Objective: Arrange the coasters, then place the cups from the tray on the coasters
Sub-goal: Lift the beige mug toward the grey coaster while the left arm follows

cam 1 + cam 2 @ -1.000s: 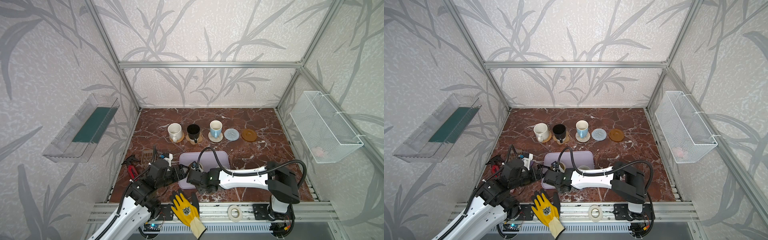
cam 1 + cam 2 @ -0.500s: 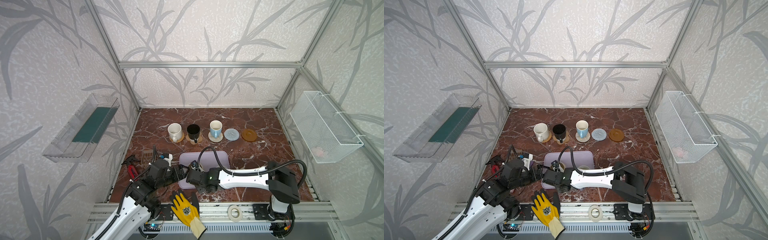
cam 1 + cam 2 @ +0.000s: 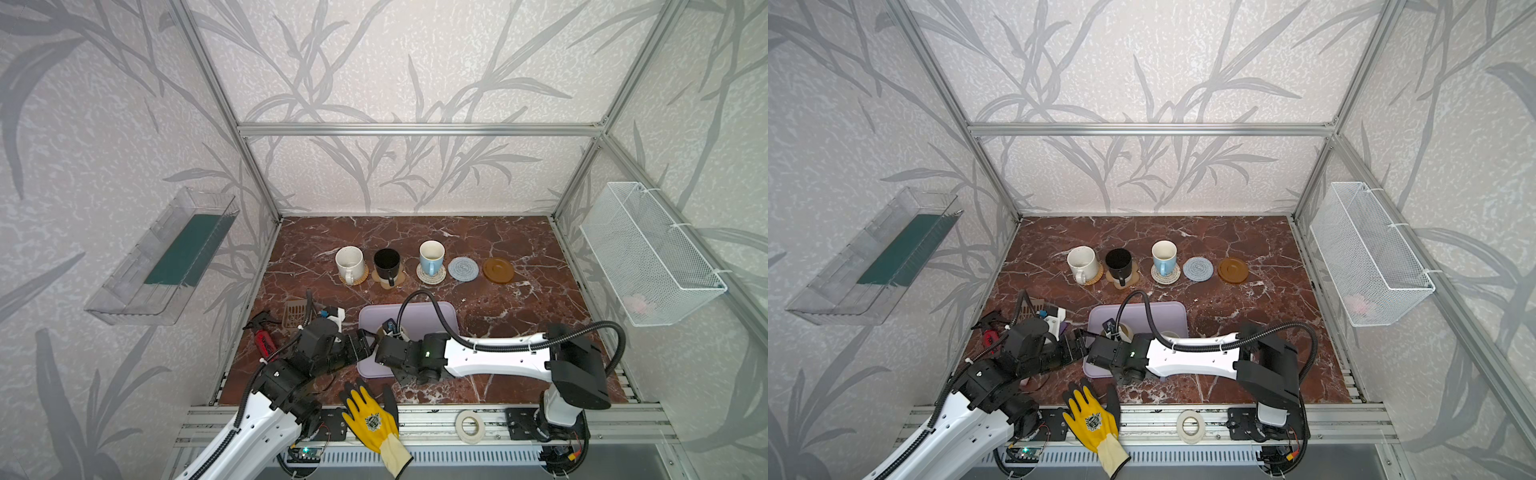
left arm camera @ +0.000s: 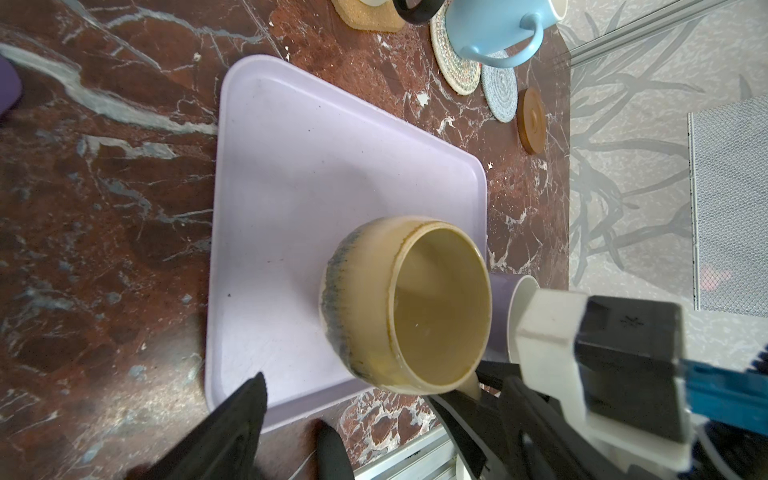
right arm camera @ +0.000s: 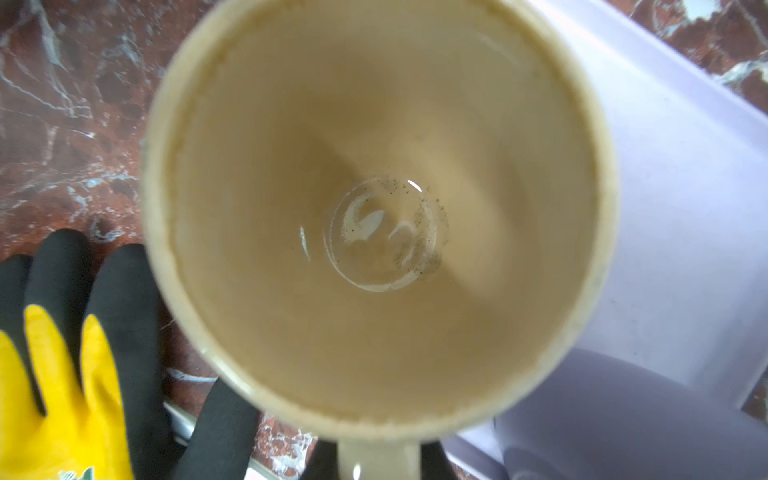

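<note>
At the back, in both top views, a white cup (image 3: pixel 349 262) stands on the orange coaster (image 3: pixel 358 278). Beside it a black cup (image 3: pixel 386 264) sits on the tan paw coaster (image 3: pixel 397 279), and a light blue cup (image 3: pixel 431 256) on the cream rope coaster (image 3: pixel 432 275). The grey-blue coaster (image 3: pixel 463 269) and the brown disc coaster (image 3: pixel 498 271) are bare. On the lavender tray (image 3: pixel 419 311) stand the cream-yellow cup (image 4: pixel 415 303) and, to its right, a lavender cup (image 4: pixel 500 316). My right gripper (image 5: pixel 378 461) is shut on the cream-yellow cup's handle. Just left of the tray my left gripper (image 4: pixel 345 388) hangs open and empty.
A yellow-and-black glove (image 3: pixel 372 419) lies on the front rail, with a white tape roll (image 3: pixel 469 424) to its right. A red-handled tool (image 3: pixel 264 340) and a brown slotted piece (image 3: pixel 295 311) lie left of the tray. A wire basket (image 3: pixel 648 257) hangs on the right wall.
My right gripper has closed the last bit onto the cream-yellow cup's handle. The right arm has shifted a little, and the left gripper stays open.
</note>
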Controlling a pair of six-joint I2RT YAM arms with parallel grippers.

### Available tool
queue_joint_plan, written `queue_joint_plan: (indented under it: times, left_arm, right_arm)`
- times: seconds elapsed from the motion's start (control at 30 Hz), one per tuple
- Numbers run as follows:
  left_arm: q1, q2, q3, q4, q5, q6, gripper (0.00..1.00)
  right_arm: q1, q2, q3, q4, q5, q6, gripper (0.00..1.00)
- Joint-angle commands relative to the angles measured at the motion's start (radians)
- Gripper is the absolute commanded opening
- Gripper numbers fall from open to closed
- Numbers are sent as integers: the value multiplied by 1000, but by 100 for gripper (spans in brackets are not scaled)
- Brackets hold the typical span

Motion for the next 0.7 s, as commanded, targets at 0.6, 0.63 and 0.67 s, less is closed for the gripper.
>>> queue_joint_plan:
  times: [0.6,0.63,0.67]
  left_arm:
    - [3,79,171,222,80,-3,99]
    - [2,91,191,234,81,2,99]
    - [2,106,207,245,81,12,99]
  right_arm:
    - [-55,-264,-3,23,149,-34,0]
    - [-67,-277,-6,27,148,-37,0]
    - [-79,-287,-11,30,148,-39,0]
